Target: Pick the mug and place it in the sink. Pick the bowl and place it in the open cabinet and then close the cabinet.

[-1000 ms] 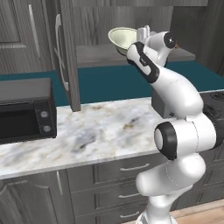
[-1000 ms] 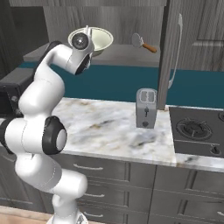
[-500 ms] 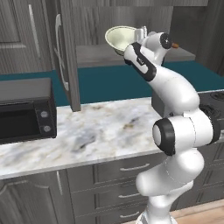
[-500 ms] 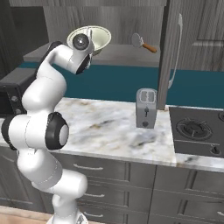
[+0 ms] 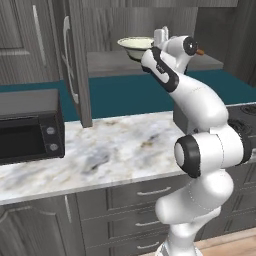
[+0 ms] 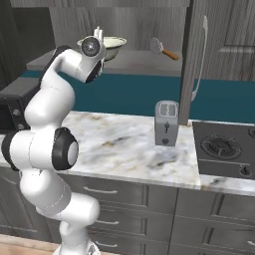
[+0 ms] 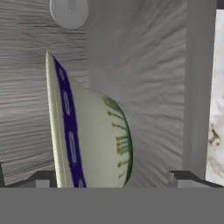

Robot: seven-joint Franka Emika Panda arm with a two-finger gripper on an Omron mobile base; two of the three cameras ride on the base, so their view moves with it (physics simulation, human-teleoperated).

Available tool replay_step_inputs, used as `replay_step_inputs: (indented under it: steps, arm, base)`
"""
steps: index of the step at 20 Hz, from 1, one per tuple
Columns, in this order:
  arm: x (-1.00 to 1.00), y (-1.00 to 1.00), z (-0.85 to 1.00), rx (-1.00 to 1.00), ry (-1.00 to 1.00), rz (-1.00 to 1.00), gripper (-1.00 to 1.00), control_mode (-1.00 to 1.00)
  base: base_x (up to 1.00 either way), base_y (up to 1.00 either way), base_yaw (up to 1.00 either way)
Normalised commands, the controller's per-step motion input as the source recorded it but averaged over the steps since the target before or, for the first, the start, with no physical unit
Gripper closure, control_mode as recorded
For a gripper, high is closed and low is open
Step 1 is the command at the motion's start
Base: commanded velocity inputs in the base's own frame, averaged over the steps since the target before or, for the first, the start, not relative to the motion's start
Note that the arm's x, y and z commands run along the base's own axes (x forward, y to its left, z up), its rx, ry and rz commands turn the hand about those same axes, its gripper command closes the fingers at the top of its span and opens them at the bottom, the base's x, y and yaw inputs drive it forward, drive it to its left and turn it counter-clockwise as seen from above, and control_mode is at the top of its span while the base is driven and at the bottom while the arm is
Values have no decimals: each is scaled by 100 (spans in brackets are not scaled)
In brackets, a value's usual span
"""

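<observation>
Bowl upright on the cabinet shelf, at twelve o'clock above the counter. Gripper fingers spread wide either side of it, apparently let go so it rests there. Door open, not yet closed.

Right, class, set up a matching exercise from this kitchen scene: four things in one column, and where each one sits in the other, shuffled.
Things:
1. bowl
2. toaster
3. microwave
4. orange-handled utensil

Places:
A. counter, beside the stove
B. cabinet shelf, at the gripper
C. counter, far end from the stove
D. cabinet shelf, nearer the open door

Pairs: 1-B, 2-A, 3-C, 4-D
</observation>
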Motion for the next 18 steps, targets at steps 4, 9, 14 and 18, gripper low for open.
replay_step_inputs:
  steps: [4, 9, 14, 18]
  arm:
    - [-16, 0, 24, 0, -16, 0, -100, -100]
    - [-61, 0, 1, 3, -11, 0, -100, -100]
    - [-87, -8, -1, 1, -12, -3, -100, -100]
    - [-76, -16, 7, 5, -2, -8, -100, -100]
  base:
    - [0, 0, 0]
    - [0, 0, 0]
    - [0, 0, 0]
    - [0, 0, 0]
